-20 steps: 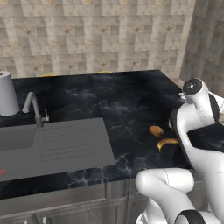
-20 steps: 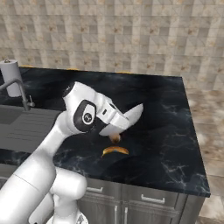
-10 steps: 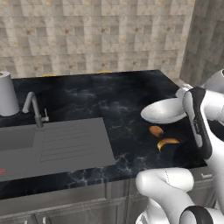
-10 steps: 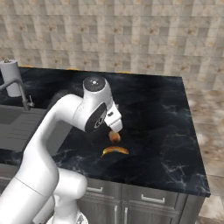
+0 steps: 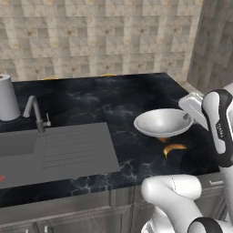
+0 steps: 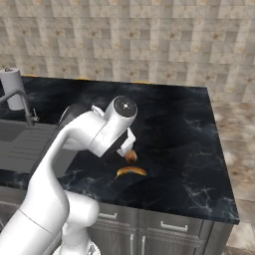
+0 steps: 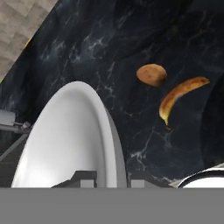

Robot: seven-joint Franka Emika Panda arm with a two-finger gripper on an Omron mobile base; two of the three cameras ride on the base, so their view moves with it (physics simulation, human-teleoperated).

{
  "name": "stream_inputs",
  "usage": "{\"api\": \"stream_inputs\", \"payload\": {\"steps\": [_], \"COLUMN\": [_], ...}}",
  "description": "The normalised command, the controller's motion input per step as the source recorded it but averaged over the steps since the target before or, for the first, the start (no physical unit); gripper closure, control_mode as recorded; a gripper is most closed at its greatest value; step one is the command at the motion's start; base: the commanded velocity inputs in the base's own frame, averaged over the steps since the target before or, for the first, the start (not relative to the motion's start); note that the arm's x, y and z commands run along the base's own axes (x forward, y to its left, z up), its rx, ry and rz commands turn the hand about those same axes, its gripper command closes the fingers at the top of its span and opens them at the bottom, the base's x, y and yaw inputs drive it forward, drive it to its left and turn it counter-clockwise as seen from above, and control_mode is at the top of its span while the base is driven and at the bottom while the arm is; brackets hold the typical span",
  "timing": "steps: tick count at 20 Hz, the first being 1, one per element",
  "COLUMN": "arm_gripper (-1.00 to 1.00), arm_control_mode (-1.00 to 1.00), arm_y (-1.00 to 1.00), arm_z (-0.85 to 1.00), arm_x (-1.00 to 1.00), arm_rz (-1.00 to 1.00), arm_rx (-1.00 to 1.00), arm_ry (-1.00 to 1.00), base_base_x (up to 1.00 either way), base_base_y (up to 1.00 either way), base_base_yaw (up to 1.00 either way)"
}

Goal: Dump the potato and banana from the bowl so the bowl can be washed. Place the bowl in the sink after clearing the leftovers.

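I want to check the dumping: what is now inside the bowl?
The bowl is empty: only its grey inside shows. The potato and banana lie on the counter. The near wall is hidden.

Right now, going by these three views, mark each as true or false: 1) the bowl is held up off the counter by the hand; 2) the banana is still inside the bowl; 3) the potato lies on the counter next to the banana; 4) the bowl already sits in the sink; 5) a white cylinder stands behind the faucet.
1) True. The hand grips the rim of the bowl, which is held above the counter.
2) False. The banana lies on the counter, outside the bowl.
3) True. The potato rests on the counter close to the banana, not touching it.
4) False. The sink holds no bowl; the bowl is over the counter to its right.
5) True. A white cylinder stands on the counter behind the faucet.
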Motion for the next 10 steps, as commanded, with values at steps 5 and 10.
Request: {"api": "stream_inputs", "payload": {"steps": [5,10], "arm_gripper": [1.00,1.00], "arm_control_mode": [-1.00,-1.00], "arm_y": [-0.25,0.00], "arm_z": [-0.10,0.00], "arm_x": [-0.32,0.00], "arm_rz": [-0.01,0.00], "arm_rx": [0.17,0.00], "arm_ry": [-0.07,0.00], "base_base_x": [0.00,0.00], "base_base_y": [0.00,0.00], "base_base_yaw": [0.00,0.00]}}
